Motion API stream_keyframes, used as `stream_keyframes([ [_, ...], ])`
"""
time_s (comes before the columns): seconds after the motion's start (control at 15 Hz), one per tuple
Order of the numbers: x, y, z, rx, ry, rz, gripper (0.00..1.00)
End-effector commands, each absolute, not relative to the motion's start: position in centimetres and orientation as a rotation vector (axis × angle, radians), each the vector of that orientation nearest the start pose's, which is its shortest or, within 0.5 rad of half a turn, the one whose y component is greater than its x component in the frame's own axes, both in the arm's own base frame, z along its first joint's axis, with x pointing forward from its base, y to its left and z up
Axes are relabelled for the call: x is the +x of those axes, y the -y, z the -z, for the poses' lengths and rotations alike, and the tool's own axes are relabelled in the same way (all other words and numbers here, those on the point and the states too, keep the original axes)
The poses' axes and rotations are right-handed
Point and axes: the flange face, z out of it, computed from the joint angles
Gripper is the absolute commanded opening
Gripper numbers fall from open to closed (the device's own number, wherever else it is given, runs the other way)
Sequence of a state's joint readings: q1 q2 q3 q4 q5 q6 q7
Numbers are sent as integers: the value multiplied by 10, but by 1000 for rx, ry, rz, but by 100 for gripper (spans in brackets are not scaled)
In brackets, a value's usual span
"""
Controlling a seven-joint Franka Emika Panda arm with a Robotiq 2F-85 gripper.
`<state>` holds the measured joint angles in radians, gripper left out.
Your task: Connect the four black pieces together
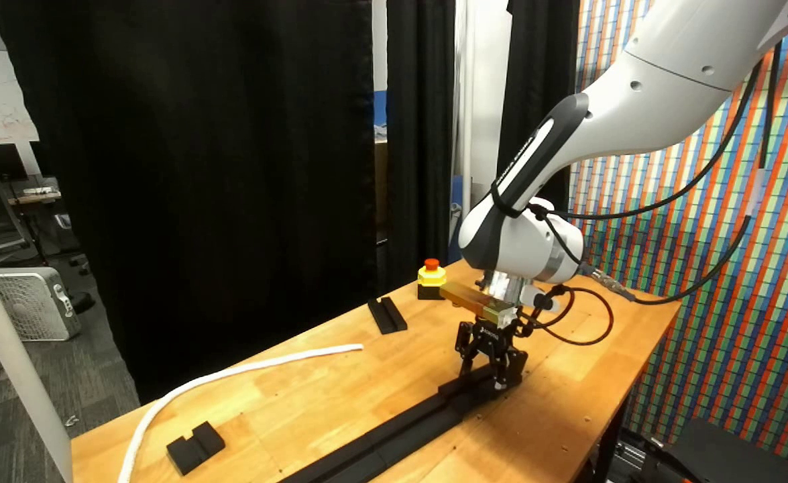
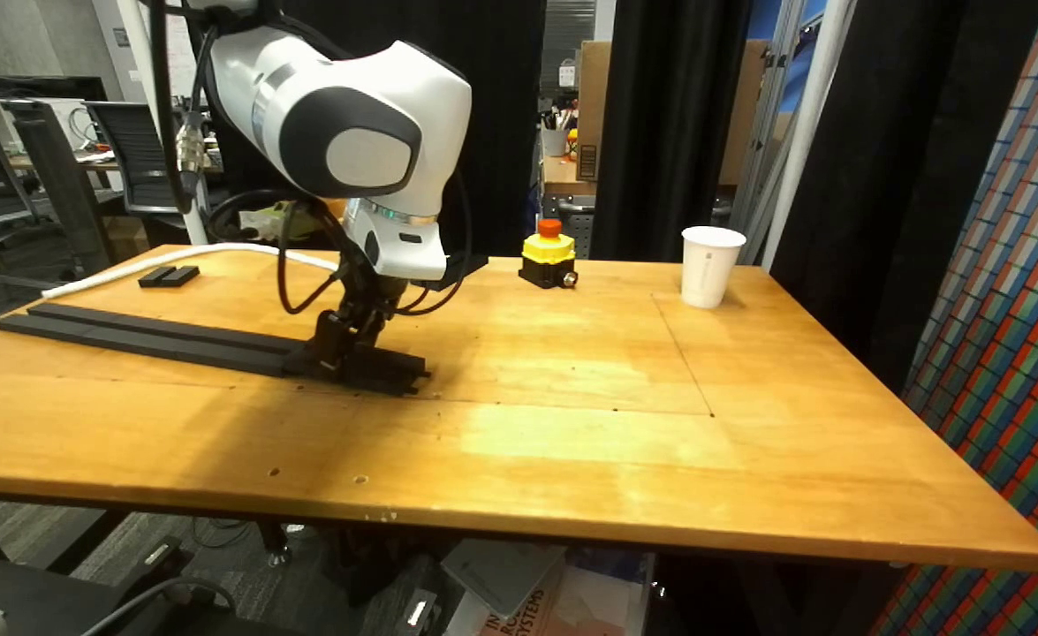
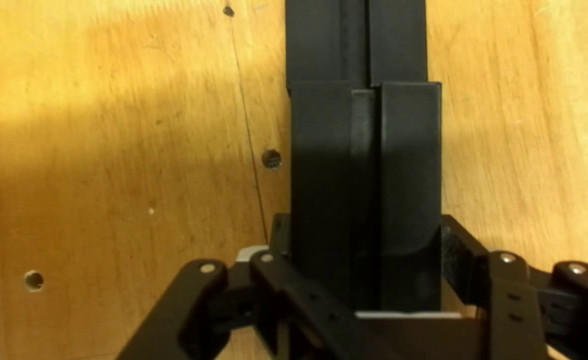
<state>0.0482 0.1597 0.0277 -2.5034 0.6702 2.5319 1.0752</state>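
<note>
Claw (image 3: 366, 237) is pinching the end bar (image 3: 409, 175), a finger (image 3: 459, 255) against each long side in the wrist view, low over the table (image 2: 660, 468). Bar's free end points right in an exterior view, tabs (image 2: 412, 389) showing; nothing is mated there, so likely the end of the line.

Next out, the joint (image 3: 364, 86): in the wrist view the bar looks a touch higher than the rail (image 3: 354, 42) and set slightly right, edges not flush. I'd call it roughly lined up, not seated. Can't tell whether anything has engaged underneath.

Rail beyond runs straight, off to the left in an exterior view. Seam (image 1: 378, 457) visible in it, but dark on dark, can't count the bars for sure. Guess: three joined, this one's number four. Left to do, as I read it: trim the bar left (wrist view), press until level, let go, check.

Farther out: left stub (image 2: 170, 276) past the rail, and far stub (image 1: 387, 315) near the stop button (image 2: 549, 252), all apart from the rail. Stubs probably aren't part of this job, so I'd leave them.
</note>
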Motion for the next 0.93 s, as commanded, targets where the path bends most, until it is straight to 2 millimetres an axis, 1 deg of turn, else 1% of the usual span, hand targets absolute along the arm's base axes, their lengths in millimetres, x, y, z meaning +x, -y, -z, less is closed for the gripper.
stream_keyframes([
  [0.0,447,-37,-217,-2012,-2054,-427,49],
  [0.6,442,-57,-214,-2014,-2052,-452,49],
  [0.87,442,-65,-212,-1970,-2089,-457,49],
])
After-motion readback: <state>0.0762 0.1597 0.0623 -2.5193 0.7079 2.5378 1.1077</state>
